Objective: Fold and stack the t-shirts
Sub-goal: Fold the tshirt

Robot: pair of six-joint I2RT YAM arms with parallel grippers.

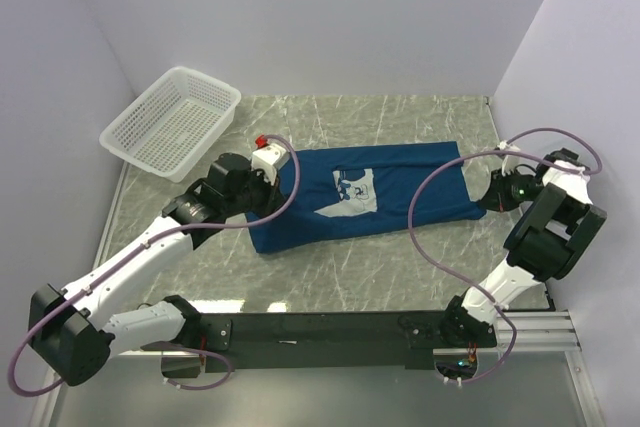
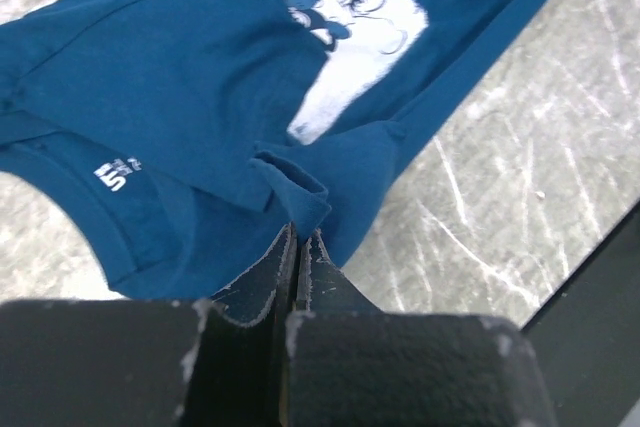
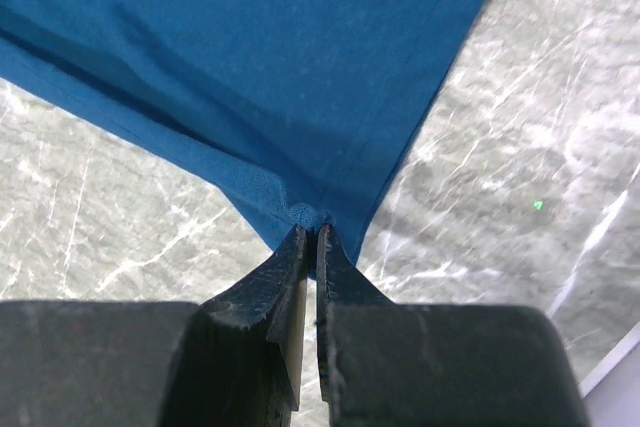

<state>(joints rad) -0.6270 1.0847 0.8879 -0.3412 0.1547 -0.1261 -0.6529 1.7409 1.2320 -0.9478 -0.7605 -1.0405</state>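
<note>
walls: plain pale lavender, upper frame and both sides | tabletop: grey-green marble pattern, centre | light: even, soft shadows

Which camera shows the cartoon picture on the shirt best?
The left wrist view: the picture is close enough to make out the drawn lines, though a fold of the shirt hides part. The top view shows it small; the right wrist view, almost none.

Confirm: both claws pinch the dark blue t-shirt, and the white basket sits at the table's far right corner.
No. The top external view shows the basket at the far left corner. The left claw and right claw do pinch the t-shirt.
</note>
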